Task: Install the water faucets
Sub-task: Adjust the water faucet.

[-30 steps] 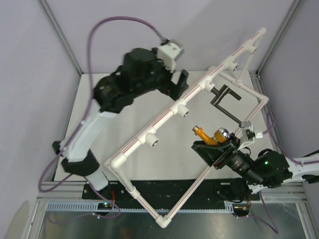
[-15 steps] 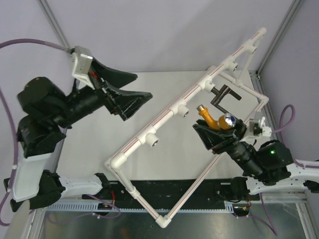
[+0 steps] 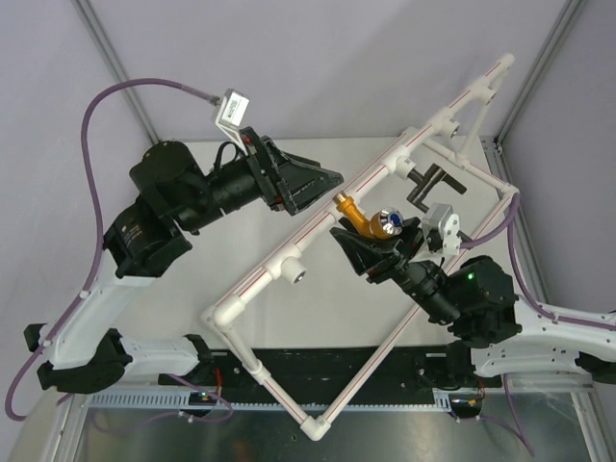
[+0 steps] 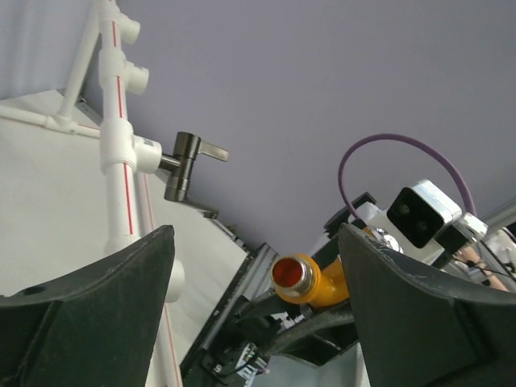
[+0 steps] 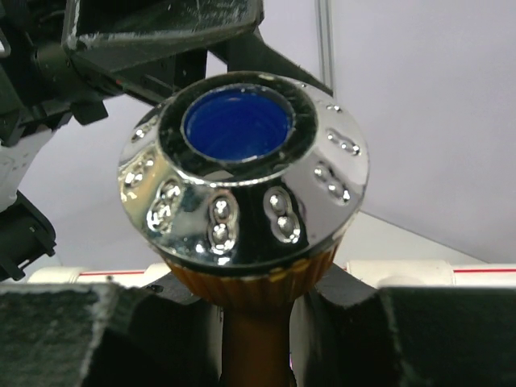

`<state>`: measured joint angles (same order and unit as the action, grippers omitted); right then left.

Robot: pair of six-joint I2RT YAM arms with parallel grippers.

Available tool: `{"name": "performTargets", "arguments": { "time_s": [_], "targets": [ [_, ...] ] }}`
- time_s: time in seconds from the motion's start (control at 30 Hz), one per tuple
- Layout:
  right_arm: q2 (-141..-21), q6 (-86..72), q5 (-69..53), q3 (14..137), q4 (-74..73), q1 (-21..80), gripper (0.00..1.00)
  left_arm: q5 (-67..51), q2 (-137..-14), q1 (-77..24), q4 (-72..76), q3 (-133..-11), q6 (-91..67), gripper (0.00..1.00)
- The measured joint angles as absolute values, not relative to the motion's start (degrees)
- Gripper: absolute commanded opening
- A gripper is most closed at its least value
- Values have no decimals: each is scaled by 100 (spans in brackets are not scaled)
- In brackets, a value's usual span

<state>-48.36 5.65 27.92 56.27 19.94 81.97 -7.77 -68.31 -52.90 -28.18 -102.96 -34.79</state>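
My right gripper [image 3: 373, 243] is shut on the orange-brass tap [image 3: 364, 219] and holds it above the table. The tap's silver-blue knob [image 3: 390, 221] faces up and its threaded end lies close to the white pipe frame [image 3: 289, 255]. In the right wrist view the knob [image 5: 242, 177] fills the middle, with the fingers [image 5: 97, 339] clamped on the stem below it. My left gripper [image 3: 322, 191] is open and empty, just left of the tap's end. In the left wrist view the tap [image 4: 310, 278] sits between the open fingers [image 4: 89, 314]. The black tap [image 3: 433, 183] sits in a frame socket and also shows in the left wrist view [image 4: 187, 157].
The white pipe frame crosses the table diagonally, with open round sockets [image 3: 298, 274] along its long rail. The frame's far corner [image 3: 496, 77] rises at the back right. Purple cables [image 3: 125, 96] loop above the left arm. Cage posts [image 3: 115, 67] stand at the back.
My left arm swung from the far left back to the frame, its open gripper now beside the tap. My right gripper carried the tap left and up to the long rail.
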Motion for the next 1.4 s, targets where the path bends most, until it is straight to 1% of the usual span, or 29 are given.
{"name": "performTargets", "arguments": {
  "time_s": [0.27, 0.4, 0.47, 0.53, 0.6, 0.67, 0.7, 0.77, 0.83, 0.9, 0.97, 1.03, 1.13, 1.2, 1.23, 1.3, 1.33, 1.4],
  "targets": [
    [-4858, 558, 2591, 5725, 2156, 7977, 0, -864, -6665, -5433, -2368, -9819, -4001, 80],
    [-4956, 513, 2486, 5774, 2174, 7885, 0, -923, -6665, -5487, -2217, -9736, -4121, 75],
    [-5000, 478, 2445, 5780, 2176, 7850, 0, -941, -6670, -5520, -2147, -9727, -4191, 69],
    [-5030, 456, 2401, 5780, 2176, 7815, 0, -969, -6670, -5568, -2080, -9727, -4228, 61],
    [-5048, 449, 2366, 5780, 2176, 7773, 0, -1007, -6670, -5621, -2008, -9727, -4276, 50],
    [-5057, 440, 2311, 5780, 2182, 7734, 0, -1028, -6670, -5651, -1951, -9723, -4298, 44],
    [-5054, 438, 2285, 5782, 2198, 7730, 0, -1031, -6670, -5651, -1935, -9717, -4309, 43],
    [-5052, 425, 2235, 5800, 2231, 7703, 0, -1031, -6670, -5649, -1870, -9679, -4313, 42],
    [-5050, 410, 2198, 5806, 2259, 7673, 0, -1057, -6670, -5651, -1828, -9629, -4318, 44],
    [-5052, 408, 2171, 5811, 2263, 7634, 0, -1090, -6674, -5664, -1813, -9585, -4318, 50],
    [-5052, 405, 2171, 5811, 2261, 7609, 0, -1109, -6674, -5673, -1798, -9539, -4346, 53],
    [-5052, 405, 2167, 5811, 2259, 7592, 0, -1122, -6674, -5673, -1774, -9535, -4353, 51],
    [-5052, 405, 2152, 5811, 2261, 7588, 0, -1135, -6674, -5675, -1756, -9537, -4351, 40],
    [-5052, 403, 2130, 5813, 2265, 7590, 0, -1122, -6681, -5675, -1750, -9535, -4346, 36],
    [-5048, 403, 2117, 5815, 2268, 7590, 0, -1114, -6683, -5673, -1743, -9535, -4346, 37],
    [-5041, 403, 2099, 5828, 2270, 7588, 0, -1116, -6694, -5671, -1719, -9537, -4351, 44],
    [-5037, 405, 2095, 5833, 2270, 7588, 0, -1116, -6698, -5671, -1704, -9537, -4346, 46],
    [-5035, 403, 2095, 5835, 2268, 7585, 0, -1138, -6709, -5673, -1682, -9535, -4351, 46]
  ]
}}
